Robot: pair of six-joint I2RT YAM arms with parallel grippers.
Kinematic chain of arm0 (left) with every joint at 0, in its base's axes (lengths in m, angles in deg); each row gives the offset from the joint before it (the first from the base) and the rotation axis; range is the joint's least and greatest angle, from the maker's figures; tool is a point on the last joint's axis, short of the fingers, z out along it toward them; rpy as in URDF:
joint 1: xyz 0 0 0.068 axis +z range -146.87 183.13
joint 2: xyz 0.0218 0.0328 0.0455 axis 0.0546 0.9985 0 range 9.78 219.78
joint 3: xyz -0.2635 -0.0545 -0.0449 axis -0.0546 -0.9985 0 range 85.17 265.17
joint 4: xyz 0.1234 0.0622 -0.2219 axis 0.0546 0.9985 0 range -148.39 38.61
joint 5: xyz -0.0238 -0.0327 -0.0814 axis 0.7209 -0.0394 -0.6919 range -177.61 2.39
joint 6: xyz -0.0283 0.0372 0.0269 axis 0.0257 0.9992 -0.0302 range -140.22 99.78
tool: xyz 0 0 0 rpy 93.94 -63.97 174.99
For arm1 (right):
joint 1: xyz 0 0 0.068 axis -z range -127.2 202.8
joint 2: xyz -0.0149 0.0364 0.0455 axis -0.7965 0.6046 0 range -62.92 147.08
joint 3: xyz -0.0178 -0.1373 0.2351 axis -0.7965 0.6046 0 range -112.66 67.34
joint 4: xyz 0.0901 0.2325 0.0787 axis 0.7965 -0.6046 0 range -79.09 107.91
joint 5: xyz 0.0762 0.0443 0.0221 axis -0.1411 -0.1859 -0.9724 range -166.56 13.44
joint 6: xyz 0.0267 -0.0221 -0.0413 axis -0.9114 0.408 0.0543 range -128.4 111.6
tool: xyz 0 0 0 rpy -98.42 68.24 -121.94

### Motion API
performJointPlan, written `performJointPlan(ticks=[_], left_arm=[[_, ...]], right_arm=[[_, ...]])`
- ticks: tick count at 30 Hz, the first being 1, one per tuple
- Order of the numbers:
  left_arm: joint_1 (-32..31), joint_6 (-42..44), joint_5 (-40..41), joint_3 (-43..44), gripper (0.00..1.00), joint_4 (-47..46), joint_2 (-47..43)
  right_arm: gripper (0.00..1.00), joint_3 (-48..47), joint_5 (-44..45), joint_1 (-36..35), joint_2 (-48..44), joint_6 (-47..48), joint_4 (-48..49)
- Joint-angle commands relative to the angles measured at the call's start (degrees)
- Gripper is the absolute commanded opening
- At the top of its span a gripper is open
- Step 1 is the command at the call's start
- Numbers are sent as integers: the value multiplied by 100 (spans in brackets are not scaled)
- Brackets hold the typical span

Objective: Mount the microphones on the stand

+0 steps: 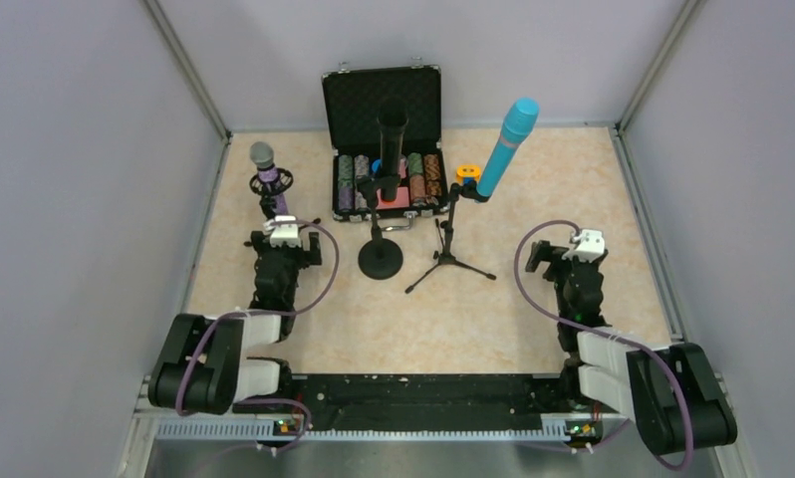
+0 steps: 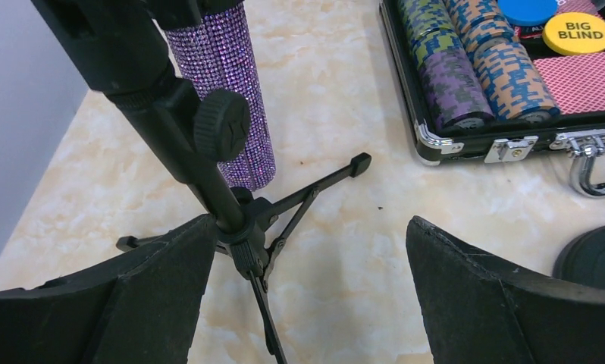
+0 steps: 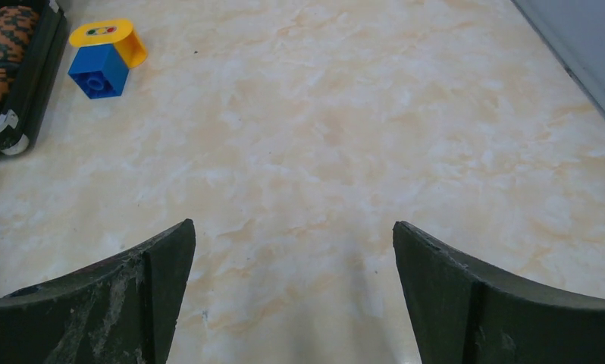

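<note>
The glittery purple microphone (image 1: 263,165), with a grey mesh head, sits upright in a small tripod stand (image 1: 272,194) at the left. Its body (image 2: 222,83) and the stand's pole (image 2: 180,129) fill the left part of the left wrist view. My left gripper (image 1: 276,215) is open and empty just in front of this stand (image 2: 311,227), its left fingertip (image 2: 197,235) right beside the pole's hub. The black microphone (image 1: 392,139) stands in a round-base stand (image 1: 381,259). The cyan microphone (image 1: 508,144) leans in a tripod stand (image 1: 451,254). My right gripper (image 1: 571,257) is open and empty over bare table (image 3: 293,231).
An open black case of poker chips (image 1: 386,149) stands at the back centre, and its front edge and latch show in the left wrist view (image 2: 504,148). A blue and yellow toy block (image 3: 102,57) lies right of the case. Grey walls enclose the table on three sides.
</note>
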Motion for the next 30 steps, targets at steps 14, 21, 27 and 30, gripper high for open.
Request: performJointPlan(ticks=[14, 21, 27, 30], left_arm=[[354, -77, 43, 164, 99, -1408, 1033], [354, -118, 176, 275, 96, -1264, 1067], [601, -348, 34, 773, 99, -380, 1117], [602, -345, 23, 779, 99, -379, 1122]], right_arm=[[99, 70, 234, 59, 2261, 1068, 3946], [99, -298, 601, -72, 2375, 1162, 3337], [99, -309, 641, -80, 2365, 1138, 3283], [99, -320, 640, -78, 2364, 1129, 3264]])
